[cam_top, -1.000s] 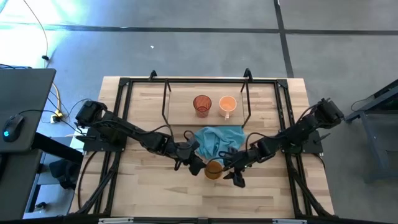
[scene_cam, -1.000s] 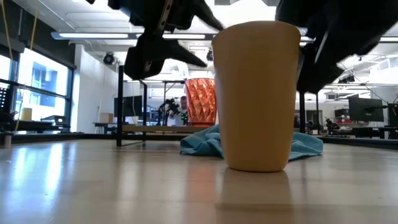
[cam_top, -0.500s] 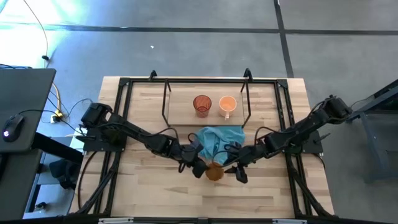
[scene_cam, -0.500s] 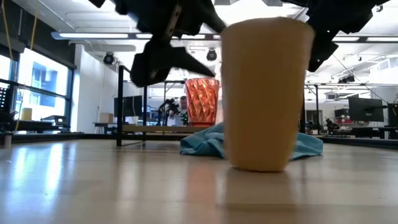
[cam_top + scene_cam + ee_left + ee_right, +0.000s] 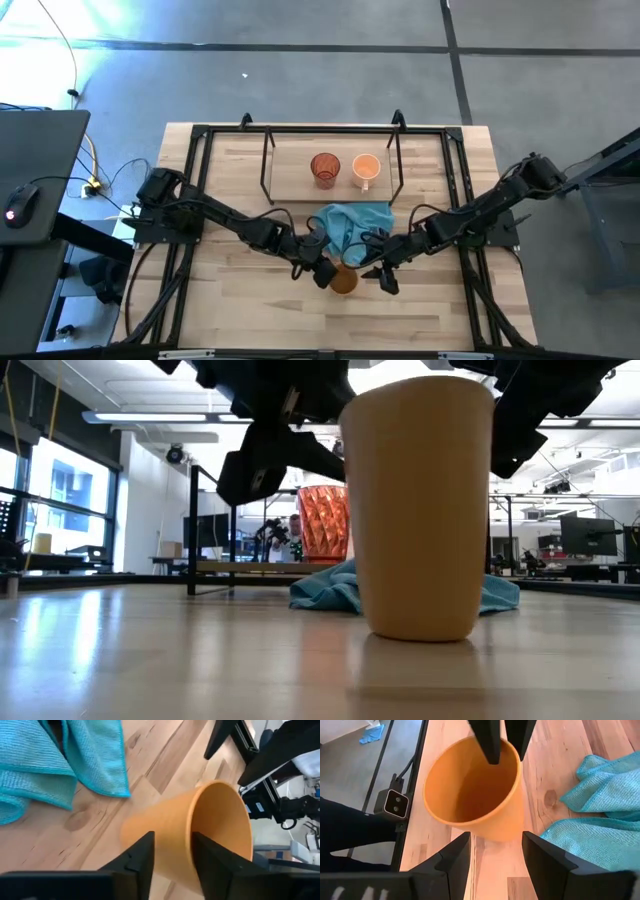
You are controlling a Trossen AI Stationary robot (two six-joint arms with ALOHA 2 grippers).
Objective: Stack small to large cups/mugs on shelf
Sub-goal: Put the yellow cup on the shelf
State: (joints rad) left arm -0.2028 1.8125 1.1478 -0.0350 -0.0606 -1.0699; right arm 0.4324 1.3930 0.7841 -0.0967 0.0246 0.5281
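Note:
The amber-brown cup [image 5: 344,282] stands open end up on the table, in front of the teal cloth [image 5: 350,225]. My left gripper [image 5: 172,855] is open and straddles the cup's rim on its left side. My right gripper [image 5: 495,865] hangs open just to the right of the cup, with nothing between its fingers. The red ribbed cup [image 5: 325,169] and the light orange mug [image 5: 366,168] stand side by side on the shelf's wooden board [image 5: 290,178] at the back. My left gripper has one finger [image 5: 212,862] inside the cup and the other [image 5: 142,857] outside, with the rim [image 5: 190,832] between them. It comes slanting down from the table's left. The inner finger looks laid against the wall; whether the outer one touches, I cannot tell. The cup's base is on the table.
The cloth lies crumpled between the shelf and the cup. A black rail frame [image 5: 200,190] runs around the tabletop. Bare wood lies in front of the cup toward the near edge.
My left gripper has moved right and down onto the cup's rim. My right gripper has risen and drawn back from the cup. The cup has slid a little toward the table's near edge and now leans slightly.

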